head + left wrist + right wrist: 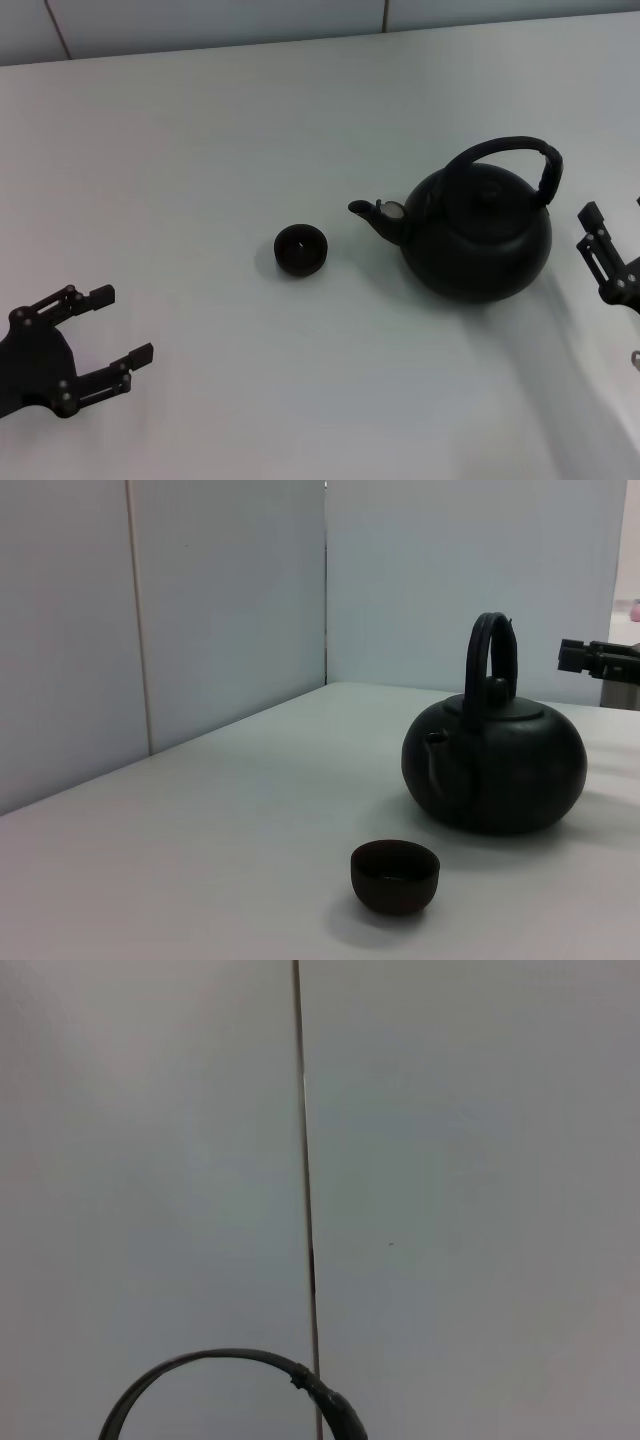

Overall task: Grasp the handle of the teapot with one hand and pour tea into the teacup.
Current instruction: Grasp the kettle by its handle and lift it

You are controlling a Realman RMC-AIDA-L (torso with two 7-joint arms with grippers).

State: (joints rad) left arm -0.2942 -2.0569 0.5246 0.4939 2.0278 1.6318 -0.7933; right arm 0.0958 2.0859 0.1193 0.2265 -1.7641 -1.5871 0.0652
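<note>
While glossy round teapot (478,235) sits upright, right pincer (598,250) moves closer.

The teapot (478,238) stood upright on the pale surface (200,150), a round, glossy black pot with a domed lid. Its short curved spout (375,214) pointed toward the teacup (301,250), which sat near it but apart, off the spout's tip. The handle (520,160) arched high over the lid, a thick black loop, chunkier on the side away from the spout. The teacup was a small black bowl without a handle, upright, mouth open upward. Whether any tea lay in it could not be made out.
</note>
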